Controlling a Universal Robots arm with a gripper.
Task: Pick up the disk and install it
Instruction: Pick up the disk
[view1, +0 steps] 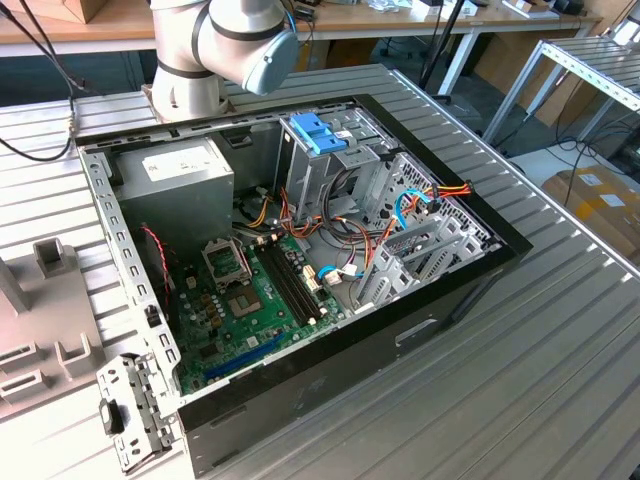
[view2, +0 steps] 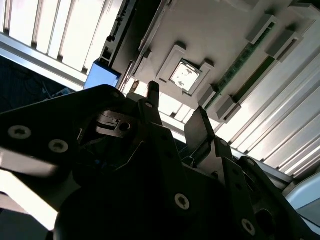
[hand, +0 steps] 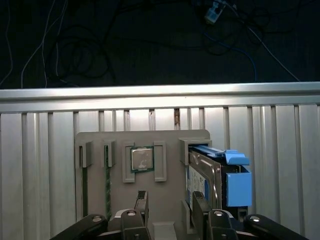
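In the first wrist view the disk (hand: 209, 173) stands on edge in a slot of a grey holder plate (hand: 170, 145), its dark metal body clipped into a blue side rail (hand: 238, 186). My gripper (hand: 170, 206) hangs over the plate, open, with bare plate between its dark fingers (hand: 141, 202). The disk is just beside one finger and is not touched. In the second wrist view the gripper (view2: 176, 107) points at the same plate (view2: 220, 30), and the disk's blue rail (view2: 102, 75) peeks out beside it.
The plate also carries a processor chip (hand: 142, 159) and memory sticks (hand: 107, 185). An open computer case (view1: 300, 260) lies on the ribbed table, with a grey power supply (view1: 175, 170), a motherboard (view1: 250, 300), loose cables and a drive cage under a light-blue latch (view1: 318, 132).
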